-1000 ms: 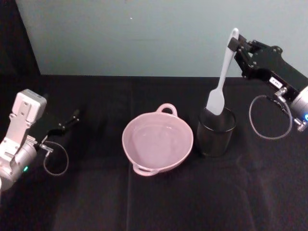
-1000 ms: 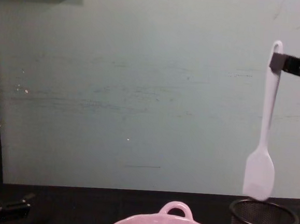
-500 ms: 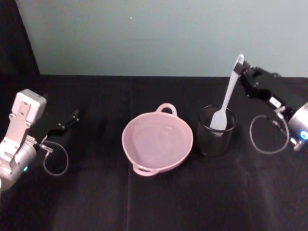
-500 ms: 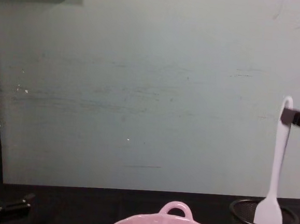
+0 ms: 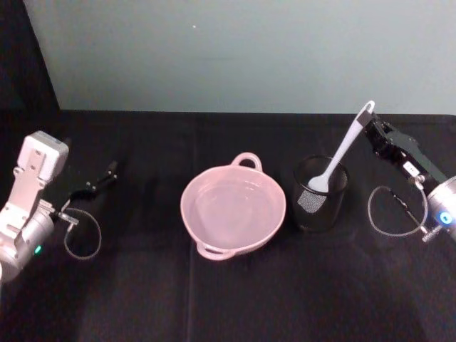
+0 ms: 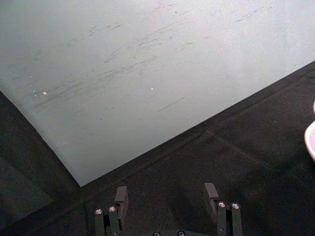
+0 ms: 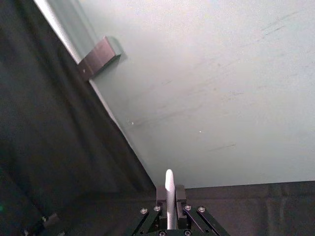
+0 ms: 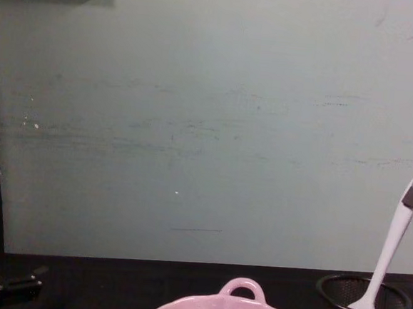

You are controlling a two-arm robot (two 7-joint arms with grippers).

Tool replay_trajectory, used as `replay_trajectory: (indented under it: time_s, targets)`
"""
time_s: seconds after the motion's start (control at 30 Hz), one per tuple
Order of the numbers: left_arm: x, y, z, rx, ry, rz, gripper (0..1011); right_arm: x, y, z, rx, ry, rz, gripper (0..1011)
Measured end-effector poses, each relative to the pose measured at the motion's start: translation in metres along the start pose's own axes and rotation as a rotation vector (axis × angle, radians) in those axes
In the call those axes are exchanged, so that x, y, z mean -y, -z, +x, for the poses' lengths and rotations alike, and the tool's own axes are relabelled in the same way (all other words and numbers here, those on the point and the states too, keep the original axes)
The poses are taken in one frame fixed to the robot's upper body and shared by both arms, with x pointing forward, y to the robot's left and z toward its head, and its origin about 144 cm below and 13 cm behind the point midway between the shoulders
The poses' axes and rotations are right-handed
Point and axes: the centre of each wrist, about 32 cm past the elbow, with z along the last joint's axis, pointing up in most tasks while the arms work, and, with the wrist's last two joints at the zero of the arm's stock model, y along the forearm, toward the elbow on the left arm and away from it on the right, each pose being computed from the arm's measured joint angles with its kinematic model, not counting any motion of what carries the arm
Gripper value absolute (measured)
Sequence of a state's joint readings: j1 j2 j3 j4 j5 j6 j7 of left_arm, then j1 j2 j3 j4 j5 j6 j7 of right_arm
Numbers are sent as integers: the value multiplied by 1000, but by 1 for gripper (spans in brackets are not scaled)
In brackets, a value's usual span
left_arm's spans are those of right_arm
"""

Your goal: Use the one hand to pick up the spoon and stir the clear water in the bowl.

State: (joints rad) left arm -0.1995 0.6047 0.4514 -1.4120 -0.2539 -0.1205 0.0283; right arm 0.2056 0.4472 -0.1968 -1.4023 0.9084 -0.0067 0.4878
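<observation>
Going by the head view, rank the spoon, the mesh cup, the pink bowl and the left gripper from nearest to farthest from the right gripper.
1. The spoon: its handle end is held in the right gripper, at the table's right.
2. The black mesh cup: just left of that gripper, holding the spoon's head.
3. The pink bowl: mid-table, beside the cup.
4. The left gripper: far left side.

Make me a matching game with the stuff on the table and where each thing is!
Things:
1. long slim white plastic spoon
2. wide pale pink bowl
3. black wire-mesh cup
4. left claw

Places or states:
A. open, at the table's left side, holding nothing
B. head down inside the cup, handle end pinched by the right claw
C. middle of the black table
D. just right of the bowl

Pairs: 1-B, 2-C, 3-D, 4-A
</observation>
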Motion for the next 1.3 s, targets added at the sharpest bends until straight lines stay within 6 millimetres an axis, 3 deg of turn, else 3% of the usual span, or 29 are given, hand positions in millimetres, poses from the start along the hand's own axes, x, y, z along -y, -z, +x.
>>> replay_trajectory:
  time_s: [0.87,1.0,1.3]
  targets:
    - [0,0,0,0,0,0,1011,1,20,2,-93,44,3,112]
    - [0,0,0,0,0,0,1011,3,20,3,-92,56,3,197]
    - [0,0,0,0,0,0,1011,9,19,7,-92,104,-7,501]
